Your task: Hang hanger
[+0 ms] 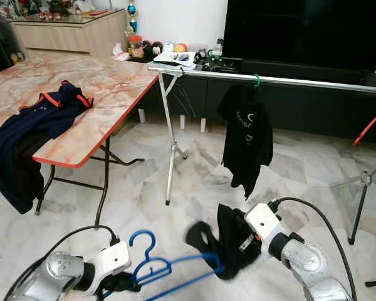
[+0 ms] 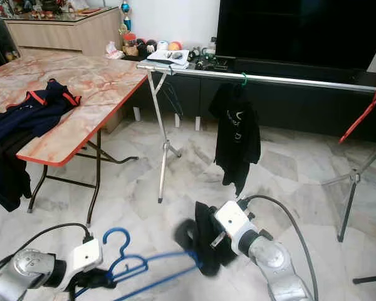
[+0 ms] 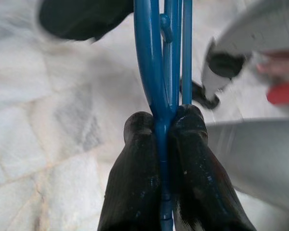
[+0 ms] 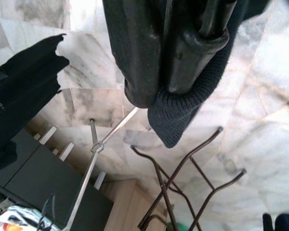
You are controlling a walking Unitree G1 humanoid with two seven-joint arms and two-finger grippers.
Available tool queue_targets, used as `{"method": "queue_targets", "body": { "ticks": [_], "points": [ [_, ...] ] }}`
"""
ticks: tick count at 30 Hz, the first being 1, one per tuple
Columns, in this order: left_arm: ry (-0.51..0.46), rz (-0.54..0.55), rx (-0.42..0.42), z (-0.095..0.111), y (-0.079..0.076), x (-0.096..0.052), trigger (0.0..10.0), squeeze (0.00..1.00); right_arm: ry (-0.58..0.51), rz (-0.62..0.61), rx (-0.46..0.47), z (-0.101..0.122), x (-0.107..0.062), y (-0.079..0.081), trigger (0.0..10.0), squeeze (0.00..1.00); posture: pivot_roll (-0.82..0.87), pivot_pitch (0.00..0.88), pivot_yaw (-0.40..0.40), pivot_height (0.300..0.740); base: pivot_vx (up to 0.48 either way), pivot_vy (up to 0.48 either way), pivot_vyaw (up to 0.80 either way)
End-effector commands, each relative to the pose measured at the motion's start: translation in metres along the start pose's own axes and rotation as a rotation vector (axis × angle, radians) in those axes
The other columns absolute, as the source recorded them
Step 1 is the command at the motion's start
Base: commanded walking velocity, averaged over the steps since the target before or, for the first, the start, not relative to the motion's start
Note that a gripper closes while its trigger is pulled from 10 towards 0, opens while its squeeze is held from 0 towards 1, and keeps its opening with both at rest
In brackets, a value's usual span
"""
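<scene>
A blue hanger (image 1: 151, 268) hangs low in front of me, its hook up. My left gripper (image 1: 121, 283) is shut on it; in the left wrist view the fingers (image 3: 137, 168) pinch the blue bar (image 3: 154, 86). My right gripper (image 1: 241, 246) is shut on a black garment (image 1: 224, 237) at the hanger's right end; in the right wrist view dark knit fabric (image 4: 176, 108) is clamped between its fingers. A silver clothes rail (image 1: 282, 80) spans the room ahead, with a black shirt (image 1: 245, 135) hanging from it on a green hook.
A marble-pattern folding table (image 1: 94, 94) stands at my left with dark clothes (image 1: 31, 132) draped over its edge. The rail's stand legs (image 1: 170, 150) and another stand (image 1: 362, 188) rest on the marble floor. A red hanger (image 1: 371, 124) hangs at the right.
</scene>
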State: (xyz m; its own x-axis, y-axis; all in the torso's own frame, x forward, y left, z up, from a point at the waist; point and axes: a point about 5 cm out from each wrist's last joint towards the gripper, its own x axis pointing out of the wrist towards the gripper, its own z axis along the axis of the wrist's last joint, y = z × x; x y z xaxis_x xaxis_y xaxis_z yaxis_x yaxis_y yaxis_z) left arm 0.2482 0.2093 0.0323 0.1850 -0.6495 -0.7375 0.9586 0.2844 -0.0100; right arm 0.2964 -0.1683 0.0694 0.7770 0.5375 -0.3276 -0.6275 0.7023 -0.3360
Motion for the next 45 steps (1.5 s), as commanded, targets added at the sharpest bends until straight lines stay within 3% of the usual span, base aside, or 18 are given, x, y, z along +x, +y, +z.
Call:
{"method": "queue_targets", "body": {
  "ticks": [1, 3, 10, 11, 15, 17, 20, 23, 28, 30, 31, 33, 34, 37, 41, 43, 44, 45],
  "points": [
    [0.068, -0.070, 0.074, 0.002, -0.003, -0.002, 10.0, 0.00, -0.017, 0.014, -0.035, 0.005, 0.002, -0.003, 0.0, 0.00, 0.10, 0.034, 0.021, 0.740, 0.000, 0.000, 0.00],
    [0.165, -0.126, 0.139, 0.001, -0.004, -0.005, 10.0, 0.00, -0.005, 0.033, -0.081, 0.006, 0.003, -0.005, 0.0, 0.00, 0.10, 0.034, 0.023, 0.740, 0.000, 0.000, 0.00],
    [0.296, -0.198, 0.182, -0.007, -0.014, -0.004, 10.0, 0.00, -0.022, 0.028, -0.110, 0.008, 0.004, -0.006, 0.0, 0.00, 0.09, 0.029, 0.024, 0.740, 0.000, 0.000, 0.00],
    [0.362, -0.226, 0.213, -0.013, -0.018, -0.005, 10.0, 0.00, -0.045, 0.015, -0.114, 0.011, 0.005, -0.007, 0.0, 0.00, 0.09, 0.022, 0.024, 0.740, 0.000, 0.000, 0.00],
    [0.407, -0.234, 0.228, -0.017, -0.018, -0.005, 10.0, 0.00, -0.119, -0.031, -0.068, 0.023, 0.007, -0.011, 0.0, 0.00, 0.10, 0.012, 0.027, 0.740, 0.000, 0.000, 0.00],
    [0.400, -0.186, 0.236, -0.015, -0.014, -0.001, 10.0, 0.00, -0.254, -0.095, 0.061, 0.043, 0.010, -0.020, 0.0, 0.00, 0.10, 0.012, 0.027, 0.740, 0.000, 0.000, 0.00],
    [0.333, -0.154, 0.242, -0.007, -0.012, 0.004, 10.0, 0.00, -0.349, -0.091, 0.153, 0.056, 0.010, -0.021, 0.0, 0.00, 0.10, 0.012, 0.027, 0.740, 0.000, 0.000, 0.00],
    [0.237, -0.101, 0.210, 0.004, -0.011, 0.008, 10.0, 0.00, -0.352, -0.067, 0.148, 0.056, 0.010, -0.019, 0.0, 0.00, 0.10, 0.002, 0.027, 0.740, 0.000, 0.000, 0.00],
    [0.243, 0.059, 0.199, -0.005, 0.000, 0.009, 10.0, 0.00, -0.293, -0.166, 0.189, 0.043, 0.009, -0.028, 0.0, 0.00, 0.10, 0.002, 0.028, 0.740, 0.000, 0.000, 0.00],
    [0.233, 0.211, 0.120, -0.022, 0.003, 0.011, 10.0, 0.00, -0.267, -0.318, 0.307, 0.031, 0.002, -0.039, 0.0, 0.00, 0.10, 0.011, 0.026, 0.740, 0.000, 0.000, 0.00],
    [0.233, 0.211, 0.120, -0.022, 0.003, 0.011, 10.0, 0.00, -0.267, -0.318, 0.307, 0.031, 0.002, -0.039, 0.0, 0.00, 0.10, 0.011, 0.026, 0.740, 0.000, 0.000, 0.00],
    [0.227, 0.323, 0.026, -0.038, 0.000, 0.014, 10.0, 0.00, -0.239, -0.484, 0.424, 0.017, -0.006, -0.049, 0.0, 0.00, 0.10, 0.015, 0.025, 0.740, 0.000, 0.000, 0.00],
    [0.227, 0.323, 0.026, -0.038, 0.000, 0.014, 10.0, 0.00, -0.239, -0.484, 0.424, 0.017, -0.006, -0.049, 0.0, 0.00, 0.10, 0.015, 0.025, 0.740, 0.000, 0.000, 0.00],
    [0.222, 0.501, -0.190, -0.067, -0.015, 0.020, 10.0, 0.00, -0.167, -0.810, 0.581, -0.012, -0.032, -0.060, 0.0, 0.00, 0.10, 0.025, 0.023, 0.740, 0.000, 0.000, 0.00],
    [0.199, 0.744, -0.538, -0.096, -0.035, 0.025, 10.0, 0.00, -0.164, -0.944, 0.561, -0.016, -0.055, -0.056, 0.0, 0.00, 0.08, 0.030, 0.025, 0.740, 0.000, 0.000, 0.00],
    [0.188, 0.780, -0.586, -0.099, -0.037, 0.026, 10.0, 0.00, -0.175, -0.957, 0.562, -0.014, -0.057, -0.056, 0.0, 0.00, 0.08, 0.031, 0.025, 0.740, 0.000, 0.000, 0.00],
    [0.161, 0.852, -0.685, -0.105, -0.043, 0.027, 10.0, 0.00, -0.184, -0.995, 0.571, -0.012, -0.062, -0.058, 0.1, 0.00, 0.08, 0.031, 0.025, 0.740, 0.000, 0.000, 0.00],
    [0.155, 0.879, -0.719, -0.108, -0.046, 0.028, 10.0, 0.00, -0.185, -1.005, 0.569, -0.011, -0.064, -0.060, 3.4, 0.00, 0.07, 0.033, 0.024, 0.740, 0.000, 0.000, 0.00]
  ]
}}
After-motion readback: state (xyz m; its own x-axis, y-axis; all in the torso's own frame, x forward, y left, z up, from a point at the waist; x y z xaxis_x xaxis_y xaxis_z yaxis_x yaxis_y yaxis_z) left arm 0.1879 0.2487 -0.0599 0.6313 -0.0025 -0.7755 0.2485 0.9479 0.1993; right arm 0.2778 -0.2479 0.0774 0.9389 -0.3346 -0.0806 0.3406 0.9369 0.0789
